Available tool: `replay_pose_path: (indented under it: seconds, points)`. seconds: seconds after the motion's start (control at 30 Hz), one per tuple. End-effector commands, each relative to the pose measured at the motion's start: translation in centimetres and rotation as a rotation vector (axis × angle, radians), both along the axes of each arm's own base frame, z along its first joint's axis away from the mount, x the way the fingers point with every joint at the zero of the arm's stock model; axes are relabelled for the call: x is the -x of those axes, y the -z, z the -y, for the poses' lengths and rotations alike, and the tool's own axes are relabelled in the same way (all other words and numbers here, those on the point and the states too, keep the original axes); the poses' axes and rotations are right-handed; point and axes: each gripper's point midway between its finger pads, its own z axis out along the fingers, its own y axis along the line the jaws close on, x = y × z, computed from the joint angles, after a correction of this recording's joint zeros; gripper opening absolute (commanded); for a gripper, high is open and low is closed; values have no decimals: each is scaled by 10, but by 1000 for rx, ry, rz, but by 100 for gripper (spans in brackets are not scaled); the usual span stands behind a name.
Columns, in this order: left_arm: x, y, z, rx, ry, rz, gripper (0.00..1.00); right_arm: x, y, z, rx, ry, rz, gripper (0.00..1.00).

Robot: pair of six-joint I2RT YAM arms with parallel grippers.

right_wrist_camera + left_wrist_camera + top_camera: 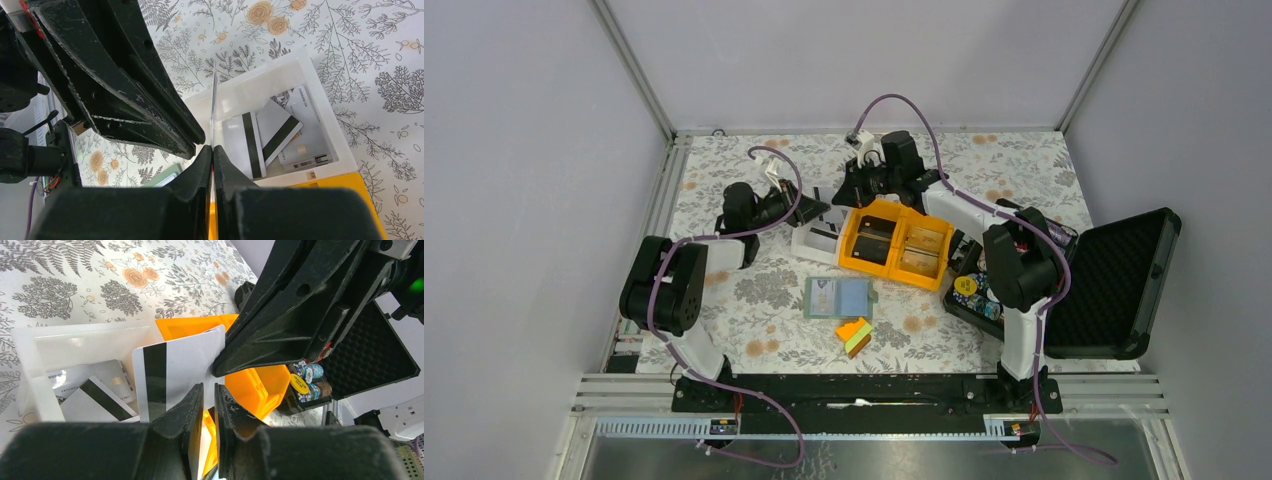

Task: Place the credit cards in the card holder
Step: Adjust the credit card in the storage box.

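Observation:
My right gripper is shut on a white card with a black stripe, holding it upright over the white tray. That card shows edge-on in the right wrist view. My left gripper is right beside the card with its jaws barely apart and nothing between them. More cards lie in the tray: two striped ones and a grey one. The card holder lies open on the table nearer the arms, apart from both grippers.
An orange two-part bin sits against the tray, with two black cards and two gold ones inside. The wedge block lies in front of the card holder. A black foam-lined case with poker chips stands at the right.

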Motion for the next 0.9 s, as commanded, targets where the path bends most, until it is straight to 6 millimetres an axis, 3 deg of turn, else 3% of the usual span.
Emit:
replay_pose_path:
  seconds: [0.0, 0.13, 0.23, 0.43, 0.87]
  points:
    - [-10, -18, -1, -20, -20, 103, 18, -10, -22, -6, -23, 8, 70, 0]
    - [-9, -21, -7, -34, -59, 120, 28, -12, -17, -4, -3, 20, 67, 0]
    - [-8, -25, -13, -20, -103, 133, 40, -12, -19, -3, -7, 27, 77, 0]
    - [-7, -40, -35, 59, -157, 137, 52, -6, -27, -2, -24, 15, 86, 0]
    - [17, -30, -33, -10, -62, 82, 69, 32, -73, -1, -136, -118, 87, 0]
